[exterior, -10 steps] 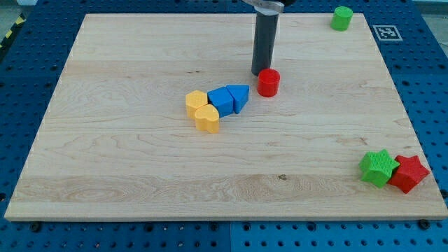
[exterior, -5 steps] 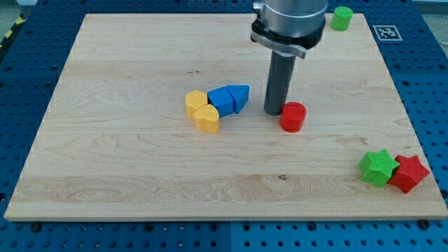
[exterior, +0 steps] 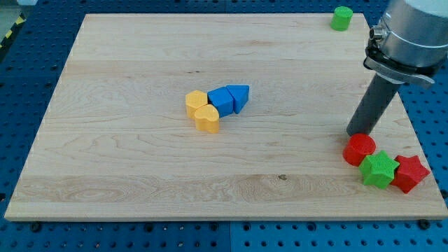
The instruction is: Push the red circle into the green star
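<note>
In the middle left of the frame four blocks sit bunched together: a yellow hexagon (exterior: 196, 103) and a yellow heart (exterior: 207, 119) touching, with a blue cube (exterior: 222, 99) and a blue wedge (exterior: 239, 96) pressed against them on the right. They lie well apart from the work and play no part in it. At the upper right edge of the board (exterior: 140, 168) a green cylinder (exterior: 341, 17) stands alone.

In the lower right, my tip (exterior: 355, 133) rests just above and slightly left of the red circle (exterior: 359, 148), on the side away from the target, which suits a push down and to the right. There is no jaw to speak of; the rod is bare and grips nothing. The red circle is a short round puck, flat on top, and its lower right edge appears to touch the green star (exterior: 379, 169). A red star (exterior: 409, 173) sits against the green star's right side. The task looks all but done.
</note>
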Controlling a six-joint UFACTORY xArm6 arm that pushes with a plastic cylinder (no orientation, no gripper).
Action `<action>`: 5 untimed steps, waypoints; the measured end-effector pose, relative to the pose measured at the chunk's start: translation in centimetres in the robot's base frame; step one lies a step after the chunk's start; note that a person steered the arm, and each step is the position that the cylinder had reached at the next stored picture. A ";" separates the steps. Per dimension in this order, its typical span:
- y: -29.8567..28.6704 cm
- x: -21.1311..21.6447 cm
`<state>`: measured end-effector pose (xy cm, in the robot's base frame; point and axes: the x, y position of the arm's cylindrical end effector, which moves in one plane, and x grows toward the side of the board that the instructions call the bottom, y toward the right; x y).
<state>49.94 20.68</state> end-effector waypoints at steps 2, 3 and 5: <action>-0.4 -11.9; -2.9 -17.7; -5.2 -30.0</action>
<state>19.93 15.44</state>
